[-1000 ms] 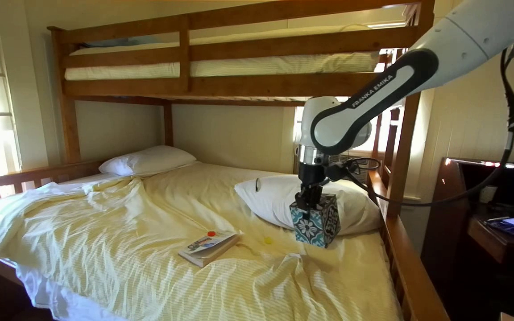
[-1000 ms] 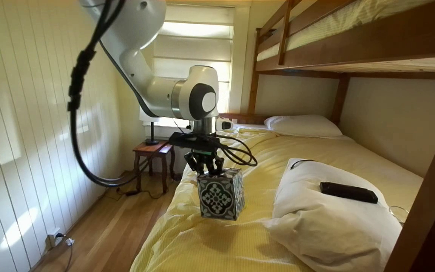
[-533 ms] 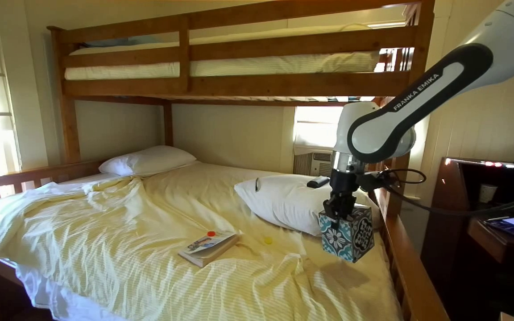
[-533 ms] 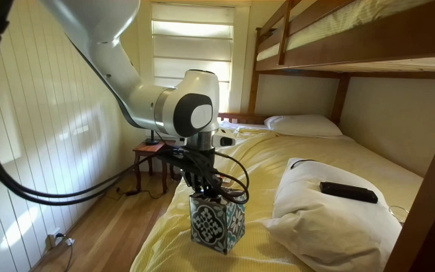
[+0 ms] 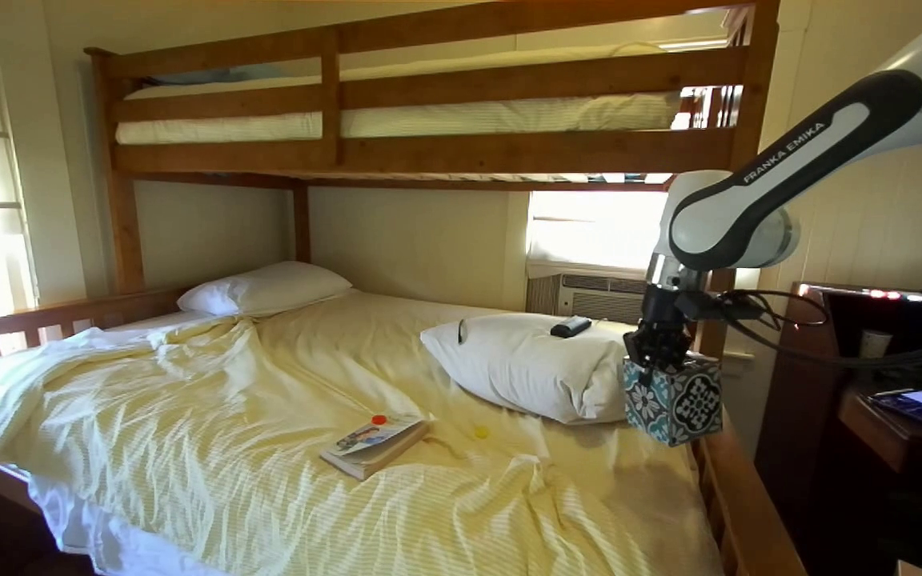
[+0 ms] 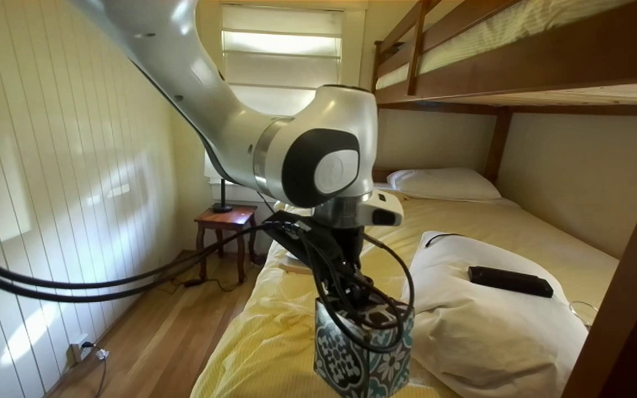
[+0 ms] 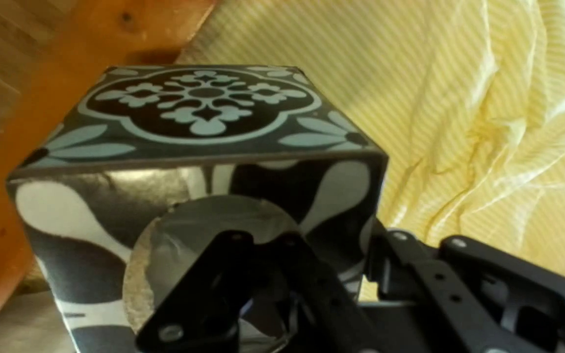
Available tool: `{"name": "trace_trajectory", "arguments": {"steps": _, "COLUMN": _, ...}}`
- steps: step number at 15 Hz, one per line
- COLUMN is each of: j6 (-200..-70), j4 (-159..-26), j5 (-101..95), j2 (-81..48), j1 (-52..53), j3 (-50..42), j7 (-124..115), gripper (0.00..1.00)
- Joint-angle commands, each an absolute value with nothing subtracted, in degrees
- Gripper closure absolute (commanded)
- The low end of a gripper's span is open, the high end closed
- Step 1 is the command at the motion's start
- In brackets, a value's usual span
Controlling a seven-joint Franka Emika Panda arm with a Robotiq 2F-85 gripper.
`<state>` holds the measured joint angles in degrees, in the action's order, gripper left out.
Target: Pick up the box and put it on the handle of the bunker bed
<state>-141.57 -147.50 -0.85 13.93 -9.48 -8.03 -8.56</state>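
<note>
My end effector (image 5: 659, 362) pinches the box (image 5: 673, 406) aloft; carry step, I judge; next, centre over the right rail (image 5: 747, 500).

Teal-patterned box (image 5: 674, 402) aloft near rail (image 5: 741, 488)

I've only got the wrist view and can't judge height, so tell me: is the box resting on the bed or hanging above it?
Observer: Hanging, by the look of it: in an exterior view the box, held by the gripper, shows above a shaded patch of the yellow bedding.
Operator: Apart from the wooden bed rail, what frame parts are near?
Observer: In an exterior view, an upright post shows behind the arm.
Operator: Anything else outside my picture?
Observer: A black oblong object lies on a white pillow, seen in both exterior views.
</note>
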Motion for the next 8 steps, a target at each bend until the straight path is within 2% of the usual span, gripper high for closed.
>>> {"name": "trace_trajectory", "arguments": {"steps": 1, "j6": -140.57, "j4": -150.20, "j5": -0.40, "j2": 20.19, "j1": -13.89, "j3": -9.95, "j7": -13.25, "gripper": 0.98}}
{"name": "trace_trajectory", "arguments": {"steps": 6, "j6": -140.76, "j4": -147.12, "j5": -0.12, "j2": 22.74, "j1": -18.85, "j3": -9.59, "j7": -22.94, "gripper": 0.98}}
{"name": "trace_trajectory", "arguments": {"steps": 7, "j6": -141.03, "j4": -147.52, "j5": -0.56, "j2": 20.96, "j1": -17.80, "j3": -10.15, "j7": -18.62, "gripper": 0.93}}
{"name": "trace_trajectory", "arguments": {"steps": 8, "j6": -141.02, "j4": -147.23, "j5": -0.52, "j2": 21.61, "j1": -18.40, "j3": -10.06, "j7": -20.03, "gripper": 0.93}}
